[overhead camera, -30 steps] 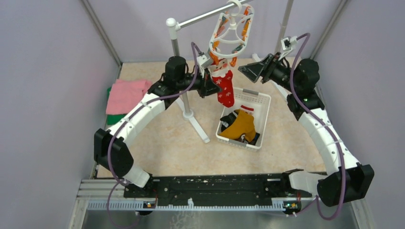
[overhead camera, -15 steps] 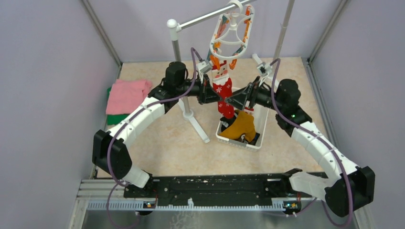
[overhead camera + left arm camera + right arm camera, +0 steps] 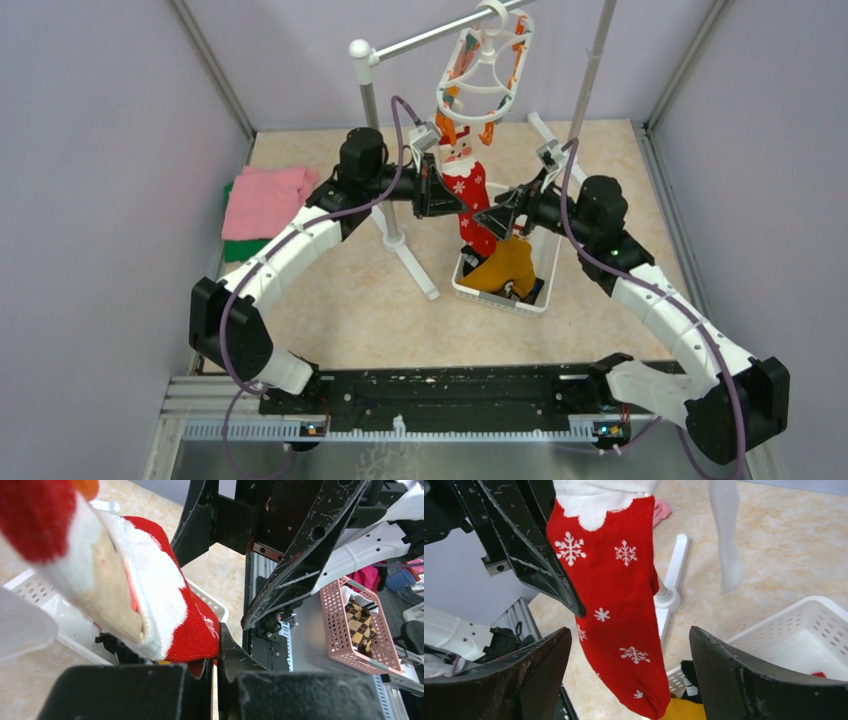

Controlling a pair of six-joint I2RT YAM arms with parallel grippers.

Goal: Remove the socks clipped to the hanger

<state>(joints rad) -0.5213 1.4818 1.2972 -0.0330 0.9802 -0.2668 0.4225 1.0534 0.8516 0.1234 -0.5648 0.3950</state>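
Step in hand: unclipping red sock (image 3: 473, 200), which hangs from hanger (image 3: 483, 70) above basket (image 3: 545, 208). We pinch its edge in left gripper (image 3: 216, 652). Right gripper (image 3: 630, 630) gapes around toe. Next: we clamp right, pull down off clip.

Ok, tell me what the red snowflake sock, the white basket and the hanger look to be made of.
The red snowflake sock looks like knitted fabric, matte, with a visible weave and soft drape. The white basket is most likely moulded plastic, slightly glossy, its wall pierced by regular holes. The hanger seems rigid plastic, smooth white rings, though it shows too small to be sure.
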